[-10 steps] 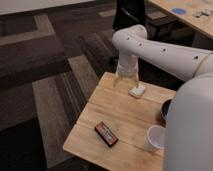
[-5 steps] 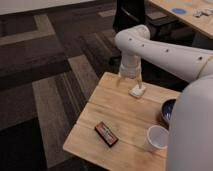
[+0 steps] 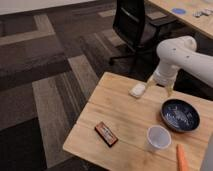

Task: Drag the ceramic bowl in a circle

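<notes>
The gripper [image 3: 160, 86], jaws spread wide, hovers near the glossy navy round ceramic bowl [image 3: 180, 115]; best pinch its rim firmly, sliding it flat across the wooden tabletop [image 3: 125, 112]

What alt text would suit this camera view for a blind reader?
A white robot arm holds its claw open above a wooden table, just beyond a dark blue ceramic bowl. A plastic cup, a small white object and a dark flat packet sit nearby.
</notes>
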### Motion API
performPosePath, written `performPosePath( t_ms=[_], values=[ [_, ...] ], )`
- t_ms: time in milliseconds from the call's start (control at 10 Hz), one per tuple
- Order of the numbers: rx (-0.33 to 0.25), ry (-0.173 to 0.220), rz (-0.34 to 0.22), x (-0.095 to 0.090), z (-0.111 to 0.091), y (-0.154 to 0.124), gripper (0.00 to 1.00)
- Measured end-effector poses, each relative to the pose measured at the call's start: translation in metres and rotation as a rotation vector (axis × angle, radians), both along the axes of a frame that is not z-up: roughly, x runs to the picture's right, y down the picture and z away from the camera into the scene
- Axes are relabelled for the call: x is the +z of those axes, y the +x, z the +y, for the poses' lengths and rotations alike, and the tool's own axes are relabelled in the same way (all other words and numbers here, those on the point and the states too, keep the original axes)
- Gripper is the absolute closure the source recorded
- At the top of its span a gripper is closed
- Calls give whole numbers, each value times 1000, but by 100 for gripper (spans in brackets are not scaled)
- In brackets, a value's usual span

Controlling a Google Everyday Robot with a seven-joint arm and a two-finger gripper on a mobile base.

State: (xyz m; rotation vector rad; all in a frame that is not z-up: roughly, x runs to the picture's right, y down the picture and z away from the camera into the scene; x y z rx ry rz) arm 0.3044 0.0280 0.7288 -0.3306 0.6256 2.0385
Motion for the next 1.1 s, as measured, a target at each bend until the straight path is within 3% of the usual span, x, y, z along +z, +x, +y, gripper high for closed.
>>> performPosePath(
  t_ms=[100, 600, 800, 1100],
  values=[
    [12, -3, 12, 1, 7, 11, 35],
    [17, -4, 13, 2, 8, 9, 35],
    [62, -8, 47, 19, 19, 20, 35],
    [62, -34, 27, 44, 39, 16, 35]
  ],
)
